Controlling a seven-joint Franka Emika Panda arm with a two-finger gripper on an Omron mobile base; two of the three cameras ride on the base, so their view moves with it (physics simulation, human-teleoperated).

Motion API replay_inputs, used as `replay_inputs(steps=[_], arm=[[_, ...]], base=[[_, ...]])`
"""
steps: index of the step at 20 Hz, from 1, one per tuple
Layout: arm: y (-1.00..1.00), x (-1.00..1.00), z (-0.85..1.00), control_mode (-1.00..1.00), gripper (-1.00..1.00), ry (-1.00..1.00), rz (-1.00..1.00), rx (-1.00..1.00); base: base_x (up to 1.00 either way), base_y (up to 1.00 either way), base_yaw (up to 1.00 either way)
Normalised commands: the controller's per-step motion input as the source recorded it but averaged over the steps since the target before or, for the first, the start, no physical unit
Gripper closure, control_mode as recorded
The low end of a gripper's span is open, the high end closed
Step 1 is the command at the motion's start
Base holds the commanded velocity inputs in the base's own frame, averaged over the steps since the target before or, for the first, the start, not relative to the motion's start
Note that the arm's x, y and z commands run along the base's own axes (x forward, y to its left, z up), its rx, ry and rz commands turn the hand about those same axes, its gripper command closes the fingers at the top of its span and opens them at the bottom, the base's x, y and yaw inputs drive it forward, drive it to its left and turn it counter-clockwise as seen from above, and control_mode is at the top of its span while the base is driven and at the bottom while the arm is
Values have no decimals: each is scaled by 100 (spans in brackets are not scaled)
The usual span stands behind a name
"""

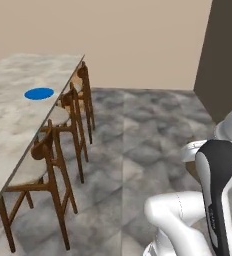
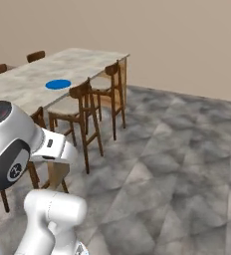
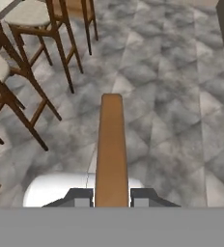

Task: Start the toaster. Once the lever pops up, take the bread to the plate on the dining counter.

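In the hand view my gripper point(image 3: 112, 197) is shut on the bread point(image 3: 111, 149), a thin light brown slice seen edge-on that sticks out from between the two fingertips over the grey floor. The blue plate point(image 1: 39, 93) lies flat on the pale marble dining counter point(image 1: 8, 125), ahead and to the left of the arm. From the right base view the plate point(image 2: 57, 84) sits near the stool-side edge of the dining counter point(image 2: 87, 57). The toaster is out of view.
Wooden bar stools point(image 1: 53, 150) line the counter's near edge, between the arm and the plate; they also appear as stools point(image 2: 85, 99) and stools point(image 3: 22, 43). A grey tiled floor point(image 1: 138, 130) lies open to the right. A dark wall panel point(image 1: 223, 55) stands at far right.
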Motion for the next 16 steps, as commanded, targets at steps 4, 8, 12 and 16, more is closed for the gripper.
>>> replay_inputs(steps=[4,8,12,16], arm=[[0,0,0,100,100,0,0,0],[0,0,0,100,100,0,0,0],[0,0,0,100,100,0,0,0],[0,0,0,100,100,0,0,0]], base=[[100,-66,25],[100,-67,31],[99,-60,35],[96,-58,40]])
